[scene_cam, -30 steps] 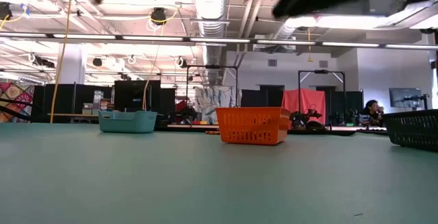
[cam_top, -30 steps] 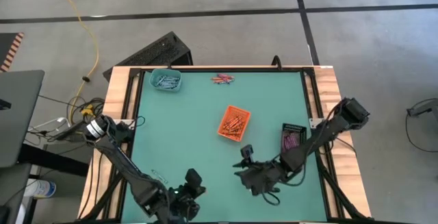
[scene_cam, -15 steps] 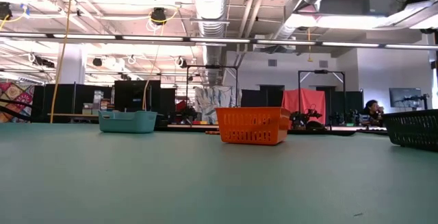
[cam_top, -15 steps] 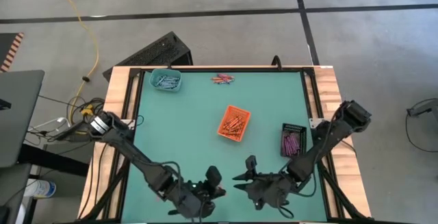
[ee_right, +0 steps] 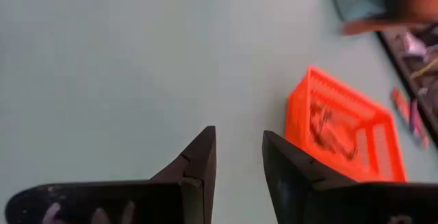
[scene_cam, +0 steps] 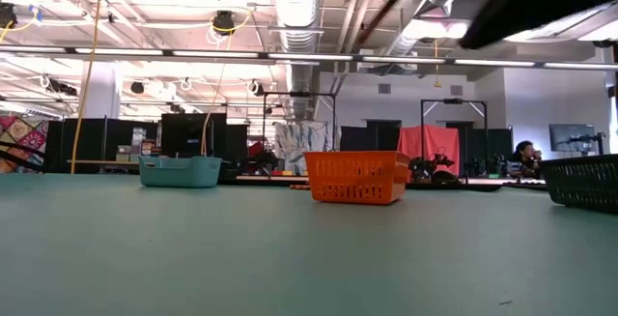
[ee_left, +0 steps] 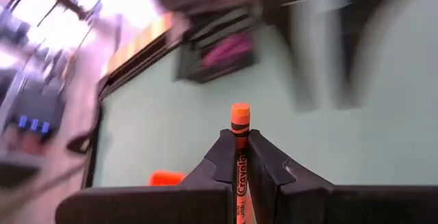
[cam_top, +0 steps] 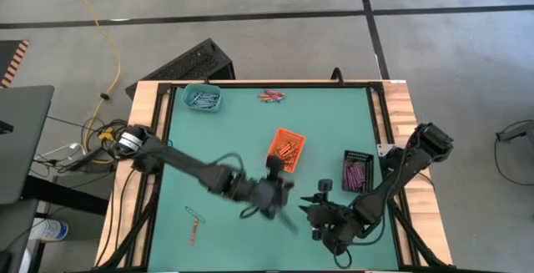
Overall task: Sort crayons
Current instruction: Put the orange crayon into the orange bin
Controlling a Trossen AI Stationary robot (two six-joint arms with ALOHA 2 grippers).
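We start with the table (cam_top: 217, 139), green and wood-framed; on it sit the orange tray (cam_top: 285, 150) near the middle, the black tray (cam_top: 356, 169) by the right edge with purple crayons in it, and the teal tray (cam_top: 202, 98) at the far left corner. The left arm reaches across to mid-table, its left gripper (ee_left: 237, 157) clenched on an orange crayon (ee_left: 239, 129) that stands up between the fingers; it hangs just short of the orange tray. The right gripper (ee_right: 237, 157) waits near the front edge, jaws parted and holding nothing. Loose crayons (cam_top: 270, 97) lie at the far edge, and two more (cam_top: 193, 220) near the front left. We judge the risks thus: the two grippers are close, so a swing could clip; the crayon is pinched low, so it could tip or slip; a release short of the tray would drop it on the table.
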